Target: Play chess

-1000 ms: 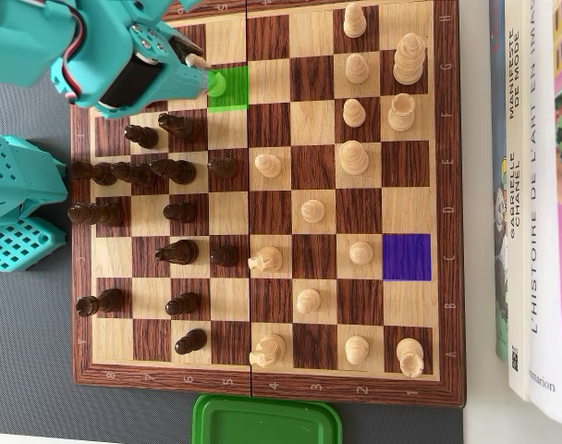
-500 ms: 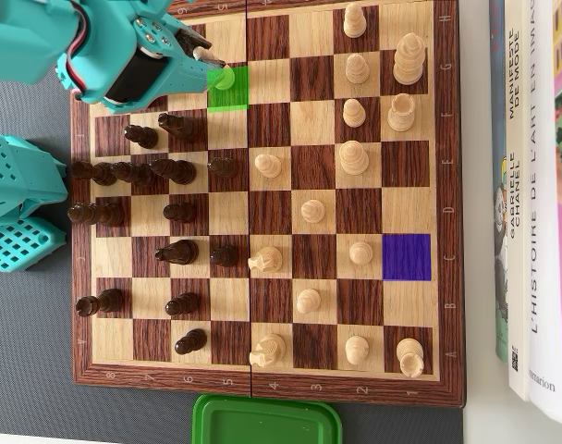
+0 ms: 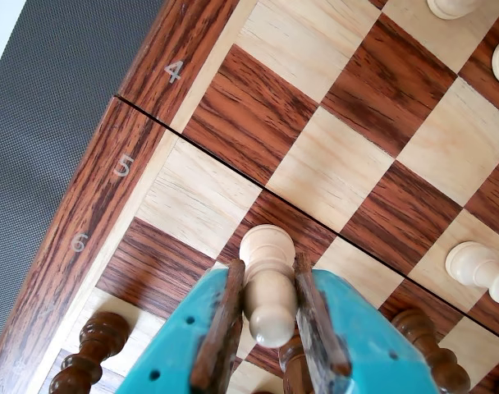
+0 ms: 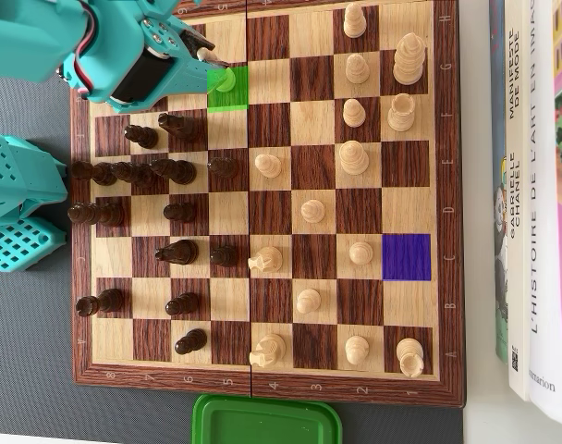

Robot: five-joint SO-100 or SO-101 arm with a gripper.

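Note:
In the wrist view my gripper is shut on a light wooden pawn, gripped at its waist between the two brown-padded fingers. From overhead, the teal gripper holds that pawn over the green-tinted square near the chessboard's top left corner. Whether the pawn's base touches the board I cannot tell. A purple-tinted square lies empty at the right side. Dark pieces fill the left columns and light pieces stand mostly on the right.
Dark pieces stand close beside the gripper on both sides. The arm's teal base sits left of the board on a grey mat. A green lid lies below the board and books lie along the right.
The gripper has shifted slightly right and toward the top edge in the overhead view, carrying the light pawn further onto the green square. No other piece moved.

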